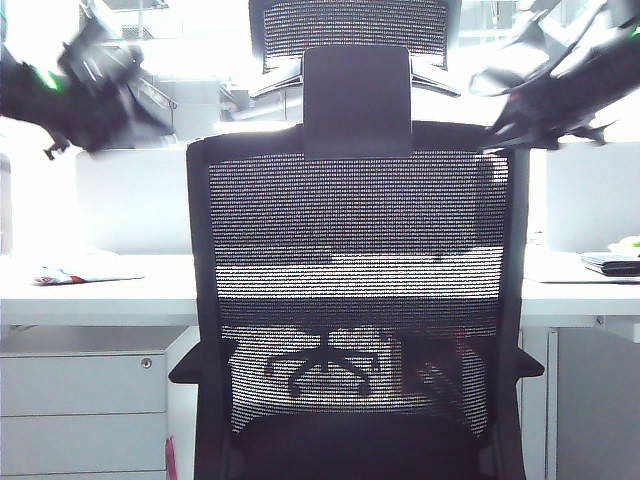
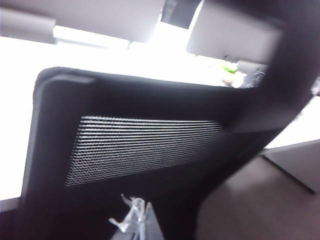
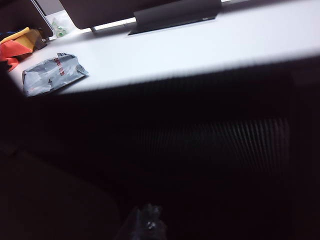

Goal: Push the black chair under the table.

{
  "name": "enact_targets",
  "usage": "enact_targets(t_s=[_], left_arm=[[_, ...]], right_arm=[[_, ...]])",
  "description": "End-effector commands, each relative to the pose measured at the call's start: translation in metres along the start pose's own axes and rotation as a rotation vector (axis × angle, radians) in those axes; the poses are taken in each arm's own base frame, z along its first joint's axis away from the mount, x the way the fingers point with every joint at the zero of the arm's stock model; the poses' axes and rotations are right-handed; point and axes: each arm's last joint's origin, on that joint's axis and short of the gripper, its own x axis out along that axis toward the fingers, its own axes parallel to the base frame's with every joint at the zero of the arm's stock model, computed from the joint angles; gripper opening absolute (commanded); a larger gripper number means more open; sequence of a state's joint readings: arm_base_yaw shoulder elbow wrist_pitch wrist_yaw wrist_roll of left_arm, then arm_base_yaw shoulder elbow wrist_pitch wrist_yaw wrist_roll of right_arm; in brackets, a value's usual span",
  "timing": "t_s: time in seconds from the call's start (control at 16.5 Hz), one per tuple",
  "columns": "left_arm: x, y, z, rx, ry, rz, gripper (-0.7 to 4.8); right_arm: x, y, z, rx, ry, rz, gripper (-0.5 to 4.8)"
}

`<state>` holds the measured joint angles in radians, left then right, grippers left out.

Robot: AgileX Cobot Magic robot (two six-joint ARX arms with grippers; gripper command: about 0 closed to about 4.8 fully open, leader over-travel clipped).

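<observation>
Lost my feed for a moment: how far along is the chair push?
Done: the black chair faces the table, whose white edge shows through its mesh. In hand: left gripper and right gripper are raised at the backrest's top corners, blurred; left empty, right's contact unclear. Left: seat and armrests remain on the near side of the table.

There was one black chair (image 1: 357, 300) and, seen through its mesh, one wheeled star base (image 1: 325, 368) of a second chair. One white bench (image 1: 90, 290) carried one crumpled packet (image 1: 75, 270). Two grippers showed, left (image 1: 75, 95) and right (image 1: 545, 95), both blurred.
</observation>
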<state>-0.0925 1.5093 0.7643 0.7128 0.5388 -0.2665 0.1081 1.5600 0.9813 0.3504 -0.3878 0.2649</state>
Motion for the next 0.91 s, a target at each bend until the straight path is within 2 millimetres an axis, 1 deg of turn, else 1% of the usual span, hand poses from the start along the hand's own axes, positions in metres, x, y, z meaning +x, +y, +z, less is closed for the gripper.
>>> enact_targets(t_s=[0.06,0.18,0.24,0.36,0.49,0.55,0.61,0.73,0.91], left_arm=[[-0.056,-0.036,0.008,0.006,0.025,0.037,-0.05],[-0.088,-0.054,0.008,0.012,0.025,0.110,-0.06],[-0.108,-0.064,0.007,0.053,0.008,0.167,-0.06],[-0.130,-0.075,0.001,0.068,-0.040,0.202,-0.06],[-0.146,-0.080,-0.007,0.071,-0.059,0.272,-0.06],[-0.160,-0.084,-0.014,0.067,-0.071,0.351,-0.06],[-0.168,-0.086,-0.018,0.065,-0.075,0.383,-0.05],[-0.179,-0.093,-0.020,0.064,-0.078,0.383,-0.04],[-0.189,-0.100,-0.018,0.081,-0.121,0.363,-0.04]], right_arm=[[-0.069,0.024,-0.013,0.016,-0.073,0.017,-0.05],[-0.104,0.036,-0.020,-0.007,-0.146,-0.010,-0.05],[-0.124,0.042,-0.024,-0.016,-0.194,-0.045,-0.05],[-0.143,0.048,-0.027,-0.031,-0.265,-0.080,-0.05],[-0.152,0.049,-0.027,-0.031,-0.300,-0.123,-0.05],[-0.155,0.050,-0.027,-0.028,-0.310,-0.145,-0.05],[-0.156,0.050,-0.027,-0.026,-0.315,-0.158,-0.05],[-0.155,0.050,-0.027,-0.025,-0.310,-0.158,-0.05],[-0.155,0.050,-0.027,-0.026,-0.307,-0.152,-0.05]])
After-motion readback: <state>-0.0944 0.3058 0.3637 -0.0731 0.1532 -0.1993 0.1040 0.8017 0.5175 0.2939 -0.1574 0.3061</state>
